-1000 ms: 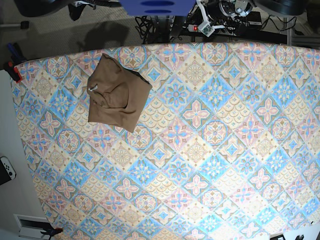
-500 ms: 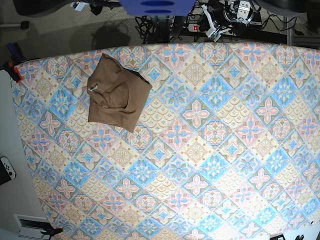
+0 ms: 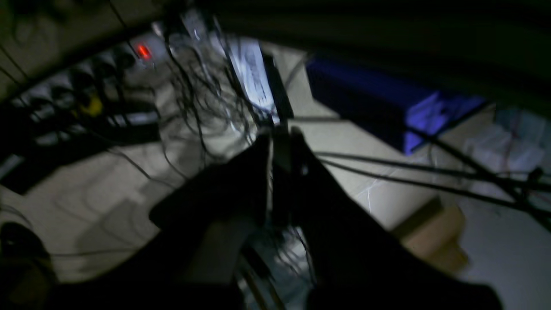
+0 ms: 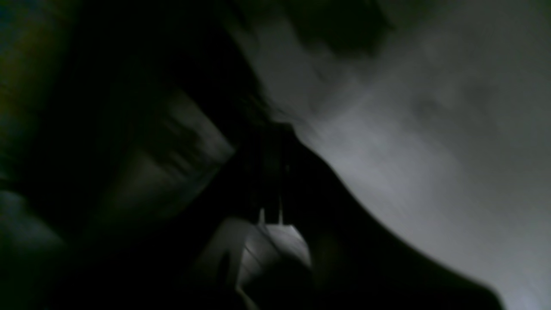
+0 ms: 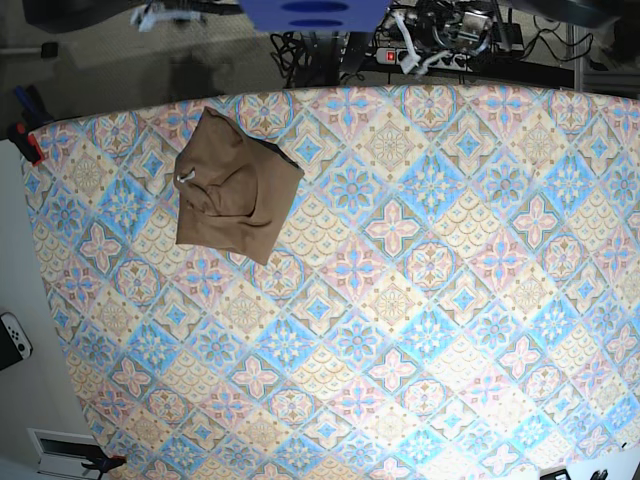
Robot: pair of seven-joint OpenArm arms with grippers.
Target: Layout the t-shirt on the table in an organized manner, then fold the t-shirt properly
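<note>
Two end effectors off tabletop [image 5: 420,330], both pinched closed, empty: left end effector [image 3: 280,142] over cables, right end effector [image 4: 271,172] in dark blur. T-shirt [image 5: 235,190] bunched near tabletop's far-left corner, white tag [image 5: 186,177] showing. Advice: reach in, pinch outer edges, spread flat before folding.

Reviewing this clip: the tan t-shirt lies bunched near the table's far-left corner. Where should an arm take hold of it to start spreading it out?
Probably the t-shirt at its pointed lower corner, approached from the open table side. That corner lies flat and juts clear of the wrinkled middle near the white tag, so pulling it outward should unfold the bunch.
</note>
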